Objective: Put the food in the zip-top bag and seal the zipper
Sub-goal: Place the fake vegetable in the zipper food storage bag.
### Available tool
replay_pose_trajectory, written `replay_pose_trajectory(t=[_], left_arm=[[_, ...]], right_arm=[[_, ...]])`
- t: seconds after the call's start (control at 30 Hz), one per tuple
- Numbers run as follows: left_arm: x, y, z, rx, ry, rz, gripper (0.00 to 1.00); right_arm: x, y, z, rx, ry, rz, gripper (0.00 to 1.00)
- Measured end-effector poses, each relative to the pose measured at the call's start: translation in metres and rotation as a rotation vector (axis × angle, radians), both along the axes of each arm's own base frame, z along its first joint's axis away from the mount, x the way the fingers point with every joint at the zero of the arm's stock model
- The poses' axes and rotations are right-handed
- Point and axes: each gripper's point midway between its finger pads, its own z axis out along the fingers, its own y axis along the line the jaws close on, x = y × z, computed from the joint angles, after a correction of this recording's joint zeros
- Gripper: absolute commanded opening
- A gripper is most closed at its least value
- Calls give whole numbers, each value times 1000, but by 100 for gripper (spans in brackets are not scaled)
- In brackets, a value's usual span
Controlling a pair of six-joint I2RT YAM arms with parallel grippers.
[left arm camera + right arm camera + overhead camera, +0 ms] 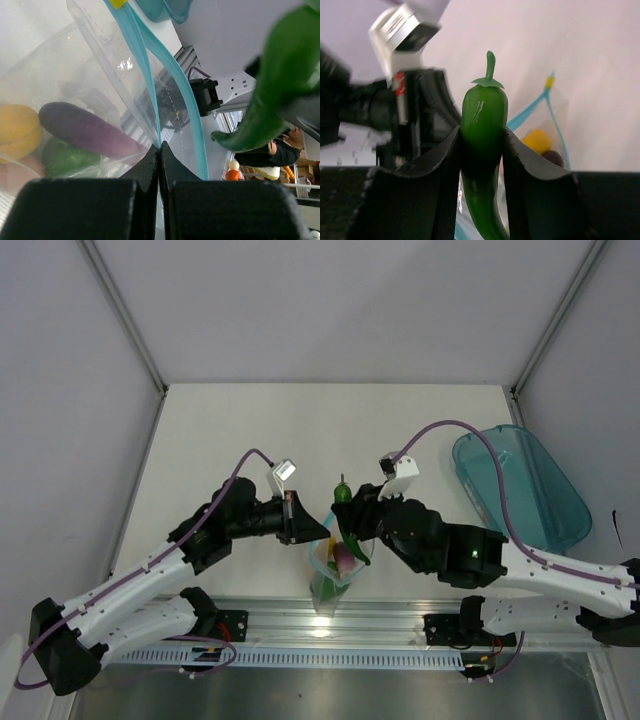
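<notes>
The clear zip-top bag (330,575) hangs open between the two arms near the table's front edge. My left gripper (160,149) is shut on the bag's mouth edge, right on the teal zipper (145,75). Through the plastic I see a purple eggplant (85,131), a yellow pepper (17,130), a green item (67,157) and a pale egg (15,176). My right gripper (482,135) is shut on a long green pepper (484,120), stem up, held just above the bag's mouth (530,116). From above, the pepper (344,494) sits right of the left gripper (297,518).
A translucent teal tray (520,485) lies at the right side of the table. A metal rail (400,618) runs along the front edge under the bag. White walls enclose the table at the back and sides.
</notes>
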Motion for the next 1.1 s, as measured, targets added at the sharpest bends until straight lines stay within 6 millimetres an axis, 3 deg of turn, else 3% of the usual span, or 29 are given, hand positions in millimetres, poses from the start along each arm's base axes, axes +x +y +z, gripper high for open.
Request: replay_pose_trajectory(t=[0.3,0.43,0.6,0.83,1.03,1.1], left_arm=[[2,7,10,-48,-22,63,1],[3,11,6,-48,-21,84,1],[6,14,5,-49,-24,118,1],[11,12,7,-58,-29,132,1],[13,12,7,-58,-33,145,1],[14,12,7,-57,-33,147,1]], right_arm=[[33,-19,-36,-3,141,-417,0],[38,-27,-28,30,151,-503,0],[40,-18,-20,53,164,-534,0],[26,-2,-58,-72,181,-514,0],[19,4,-75,-122,202,-501,0],[17,5,-79,-137,205,-496,4]])
